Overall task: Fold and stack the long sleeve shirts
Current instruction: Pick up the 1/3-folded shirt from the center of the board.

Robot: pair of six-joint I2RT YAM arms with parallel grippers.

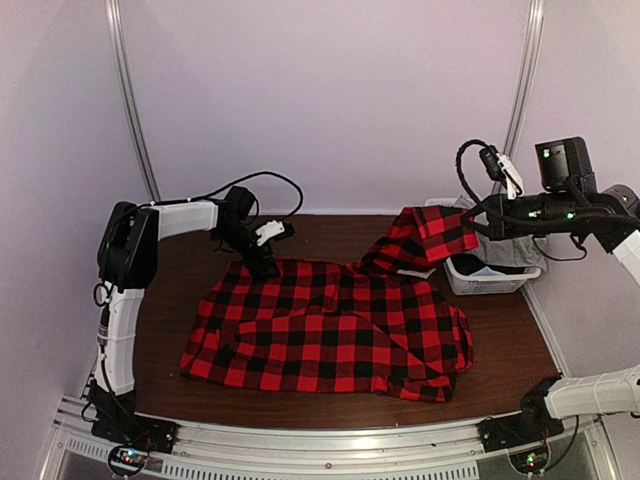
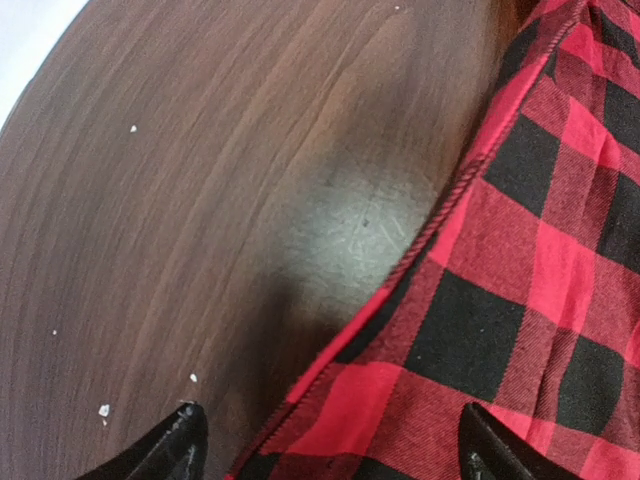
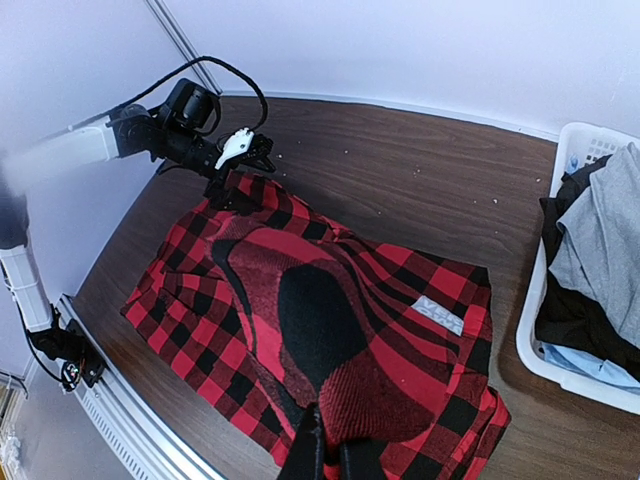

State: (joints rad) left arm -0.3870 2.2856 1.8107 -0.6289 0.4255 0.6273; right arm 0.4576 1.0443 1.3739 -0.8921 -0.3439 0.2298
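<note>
Red-black flannel shirt lies spread mid-tabletop, with one end pulled up toward the white basket. That raised fabric is pinched by the right end effector, fingers pressed together on it. At the far-left hem the left end effector is spread wide, straddling the edge and gripping nothing. Likely light, soft and limp: it sags, bunches and slides on wood. Best hold: stitched hem corners, one per arm.

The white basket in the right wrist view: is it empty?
No, the white basket holds a grey garment lying on top of dark clothes.
</note>
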